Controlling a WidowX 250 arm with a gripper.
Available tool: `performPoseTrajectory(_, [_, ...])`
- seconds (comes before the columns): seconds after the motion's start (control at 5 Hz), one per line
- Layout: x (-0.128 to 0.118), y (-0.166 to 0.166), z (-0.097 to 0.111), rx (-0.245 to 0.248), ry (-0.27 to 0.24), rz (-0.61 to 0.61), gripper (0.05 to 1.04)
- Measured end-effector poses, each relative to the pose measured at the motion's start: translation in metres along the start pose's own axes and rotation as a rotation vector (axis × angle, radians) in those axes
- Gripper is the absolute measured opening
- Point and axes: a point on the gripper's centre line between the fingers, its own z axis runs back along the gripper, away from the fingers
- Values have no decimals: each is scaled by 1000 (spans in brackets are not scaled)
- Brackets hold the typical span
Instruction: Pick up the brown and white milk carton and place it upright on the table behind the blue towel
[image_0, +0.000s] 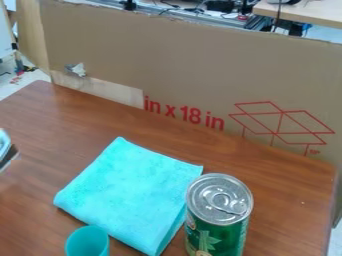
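A folded turquoise cloth (130, 192) lies flat on the brown wooden table (280, 200). Against the cloth's right corner, or just in front of it, stands an upright green can (224, 235) with a silver pull-tab lid. A teal cup (87, 243) is at the bottom edge, overlapping the cloth's near-left side in the view; its lower part is cut off. Whether cup and cloth touch, I cannot tell.
A tall cardboard panel (180, 65) with red print runs along the table's far side. At the left edge is part of a pale blue and black object (5, 150), which I cannot identify. Cables and equipment lie behind the panel.
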Motion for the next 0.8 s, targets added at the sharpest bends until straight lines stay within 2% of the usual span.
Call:
performPoseTrajectory(0.2, [36, 14, 1, -6, -1, 1, 802])
performPoseTrajectory(0.4, [68, 38, -15, -58, 31, 26, 802])
performPoseTrajectory(0.6, [95, 42, -47, -150, 89, -2, 802])
performPoseTrajectory(0.8, [103, 38, -55, -124, 123, -31, 802])
